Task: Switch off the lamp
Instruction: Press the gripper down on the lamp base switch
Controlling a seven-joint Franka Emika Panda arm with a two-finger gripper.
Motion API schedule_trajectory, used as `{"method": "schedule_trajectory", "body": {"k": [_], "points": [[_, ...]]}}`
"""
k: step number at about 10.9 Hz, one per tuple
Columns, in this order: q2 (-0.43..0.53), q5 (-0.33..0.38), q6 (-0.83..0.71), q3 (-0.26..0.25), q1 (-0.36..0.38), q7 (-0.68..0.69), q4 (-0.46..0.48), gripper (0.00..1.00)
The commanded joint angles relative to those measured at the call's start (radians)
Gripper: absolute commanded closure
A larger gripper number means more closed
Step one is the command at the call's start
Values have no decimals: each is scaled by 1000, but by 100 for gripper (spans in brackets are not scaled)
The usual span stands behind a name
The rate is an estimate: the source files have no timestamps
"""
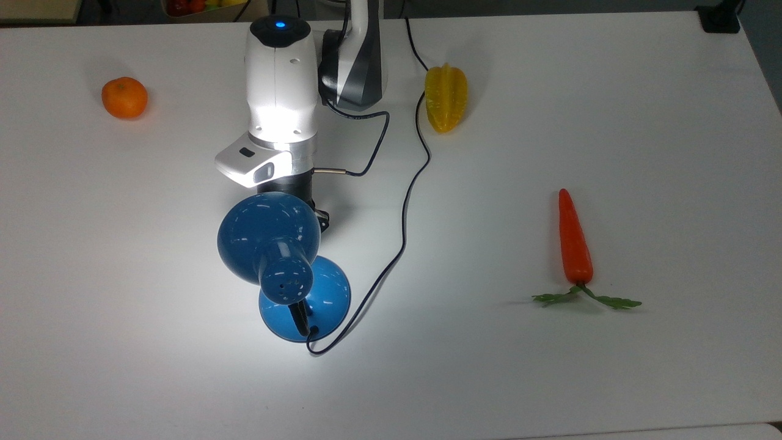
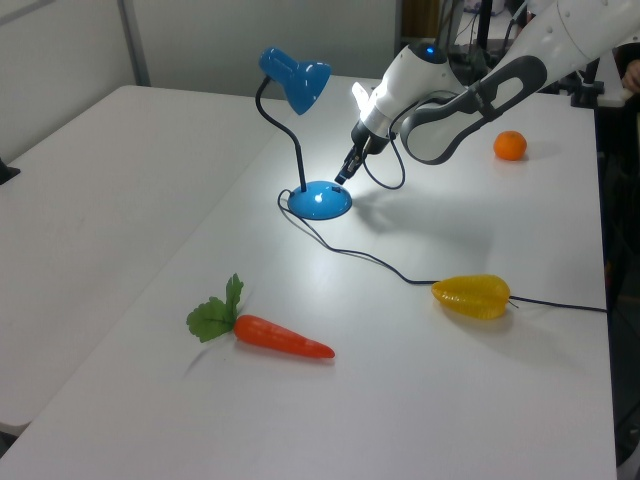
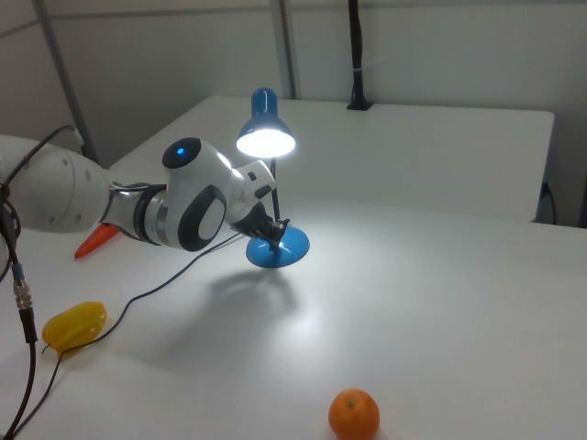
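Lamp (image 2: 300,135), glossy blue with a bell shade and round base, stands lit on the white surface (image 1: 550,379) with the gripper (image 2: 341,177) poised just above the base's rim, its jaws shut on nothing, while an orange (image 1: 124,97) sits well apart.

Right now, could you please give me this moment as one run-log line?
glossy blue desk lamp: lit | gripper: at round blue base | switch-off: not yet done
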State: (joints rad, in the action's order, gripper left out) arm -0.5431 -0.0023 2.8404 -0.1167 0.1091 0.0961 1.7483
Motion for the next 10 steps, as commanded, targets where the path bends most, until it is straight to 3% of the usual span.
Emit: {"method": "schedule_trajectory", "body": {"k": [1, 10], "points": [[-9, 7, 10, -9, 14, -9, 7, 100], [-20, 1, 8, -6, 15, -6, 13, 100]]}}
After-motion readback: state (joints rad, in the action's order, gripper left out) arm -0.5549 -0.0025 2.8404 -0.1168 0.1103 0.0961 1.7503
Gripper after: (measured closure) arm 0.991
